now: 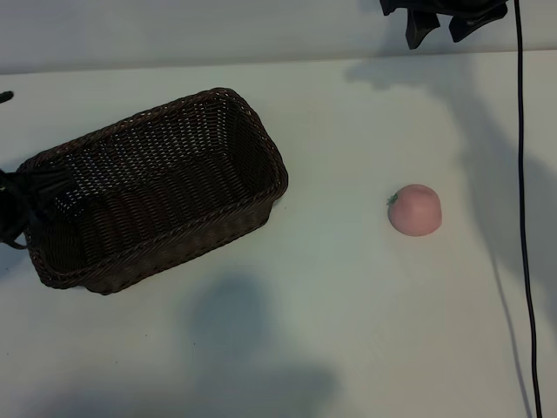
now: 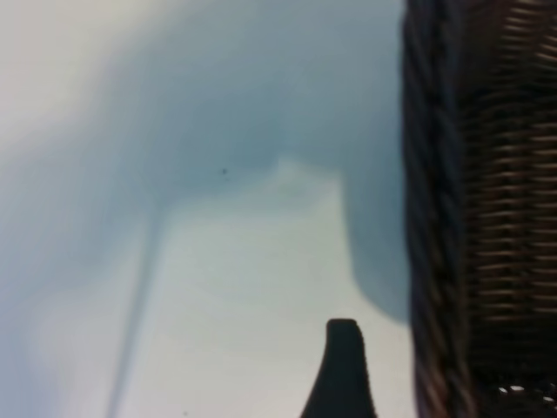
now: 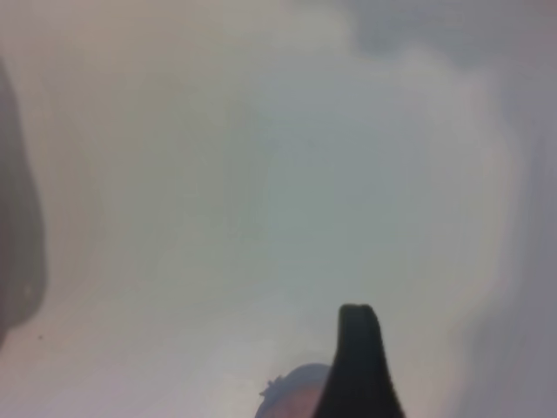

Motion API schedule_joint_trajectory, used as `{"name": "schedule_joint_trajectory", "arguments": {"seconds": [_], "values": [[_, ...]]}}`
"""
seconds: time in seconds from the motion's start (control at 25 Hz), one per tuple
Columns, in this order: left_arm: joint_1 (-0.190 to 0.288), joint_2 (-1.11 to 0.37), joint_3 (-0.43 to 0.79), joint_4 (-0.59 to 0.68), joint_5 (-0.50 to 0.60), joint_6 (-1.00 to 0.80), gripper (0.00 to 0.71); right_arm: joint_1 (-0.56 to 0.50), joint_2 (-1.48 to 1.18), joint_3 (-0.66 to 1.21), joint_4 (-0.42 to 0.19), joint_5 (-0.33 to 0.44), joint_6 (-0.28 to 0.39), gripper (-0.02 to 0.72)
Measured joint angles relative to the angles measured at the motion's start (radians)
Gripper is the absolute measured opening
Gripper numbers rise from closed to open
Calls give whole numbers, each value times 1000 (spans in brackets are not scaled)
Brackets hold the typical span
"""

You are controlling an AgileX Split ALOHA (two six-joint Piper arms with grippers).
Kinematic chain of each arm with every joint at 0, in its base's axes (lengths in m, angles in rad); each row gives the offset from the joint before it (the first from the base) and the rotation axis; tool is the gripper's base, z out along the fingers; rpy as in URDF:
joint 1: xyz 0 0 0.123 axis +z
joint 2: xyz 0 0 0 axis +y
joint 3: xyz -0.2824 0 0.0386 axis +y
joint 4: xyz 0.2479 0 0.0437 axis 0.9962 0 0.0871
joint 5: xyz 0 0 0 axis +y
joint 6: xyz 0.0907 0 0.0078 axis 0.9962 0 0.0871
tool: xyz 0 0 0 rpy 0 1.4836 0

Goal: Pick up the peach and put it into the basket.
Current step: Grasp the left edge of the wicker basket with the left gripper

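The pale-pink peach [image 1: 415, 210] lies on the white table, right of the middle, its green stem bit facing left. The dark-brown wicker basket [image 1: 228, 97] stands slantwise at the left with nothing in it. My right gripper [image 1: 441, 30] hangs open at the table's far edge, well beyond the peach and not touching it. In the right wrist view the peach [image 3: 291, 396] shows partly beside one dark finger [image 3: 357, 357]. My left gripper [image 1: 26, 193] stands open at the basket's left end. In the left wrist view one finger [image 2: 344, 366] lies next to the basket's wall [image 2: 487, 218].
A black cable [image 1: 525, 218] runs down the table's right side, to the right of the peach. The arms cast shadows on the white tabletop [image 1: 348, 331] at the front and back right.
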Motion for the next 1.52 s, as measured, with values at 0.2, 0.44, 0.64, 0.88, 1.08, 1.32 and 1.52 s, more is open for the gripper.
{"name": "schedule_joint_trajectory", "arguments": {"seconds": [0.2,0.44,0.64,0.88,1.08,1.32,1.52], "values": [[34,5,36,0,-73,0,566,0,0,0,0,0,0,519],[40,84,37,-40,-166,24,566,1,0,0,0,0,0,519],[41,154,37,-129,-209,93,566,1,0,0,1,0,-1,518],[42,199,37,-140,-225,113,566,1,0,0,1,0,-1,518],[42,233,37,-141,-233,113,566,1,0,0,1,0,-1,518],[42,254,37,-143,-246,118,546,1,0,0,1,0,-3,518],[43,258,37,-143,-246,120,418,1,0,0,1,0,-3,518]]}}
